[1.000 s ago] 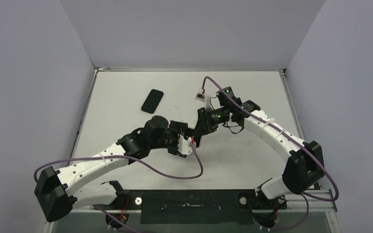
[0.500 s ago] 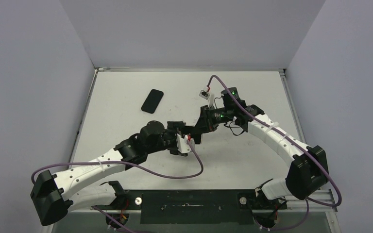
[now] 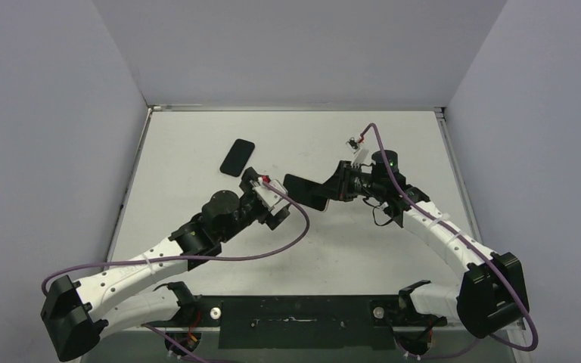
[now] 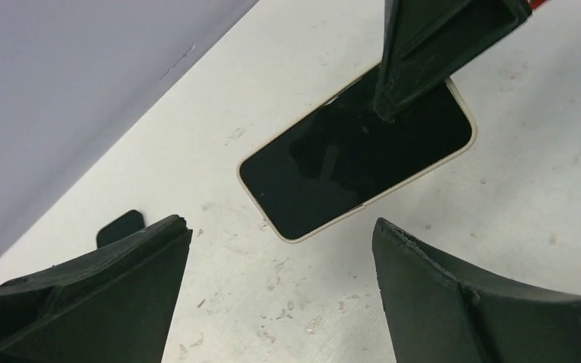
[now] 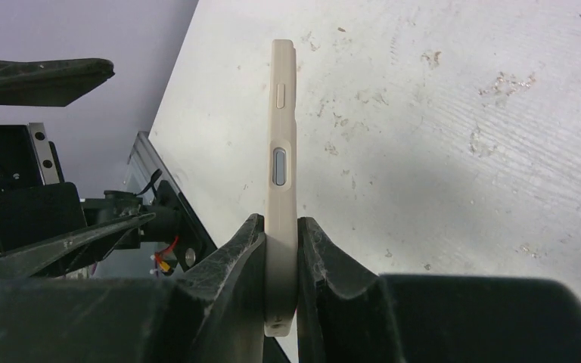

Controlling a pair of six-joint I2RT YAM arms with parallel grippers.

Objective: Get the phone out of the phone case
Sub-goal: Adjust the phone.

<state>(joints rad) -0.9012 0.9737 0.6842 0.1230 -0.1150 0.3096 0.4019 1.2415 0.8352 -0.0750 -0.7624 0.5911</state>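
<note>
The phone (image 3: 306, 191) has a black screen and a cream rim. It hangs well above the table, held at its right end by my right gripper (image 3: 334, 189). The right wrist view shows the phone's cream edge (image 5: 281, 151) with its side buttons, and the right gripper (image 5: 281, 249) shut on it. My left gripper (image 4: 280, 227) is open and empty, just short of the phone's free end (image 4: 355, 155). In the top view the left gripper (image 3: 278, 198) sits left of the phone. A flat black thing, apparently the phone case (image 3: 237, 157), lies on the table at the back left.
The white table (image 3: 393, 144) has raised edges at the back and sides, with grey walls close around it. Purple cables loop from both wrists. The black case (image 4: 119, 227) lies just beyond my left finger.
The two grippers were close together over the table's middle. My left gripper has opened and moved up a little and towards the back. The right arm has swung right, keeping hold of the phone.
</note>
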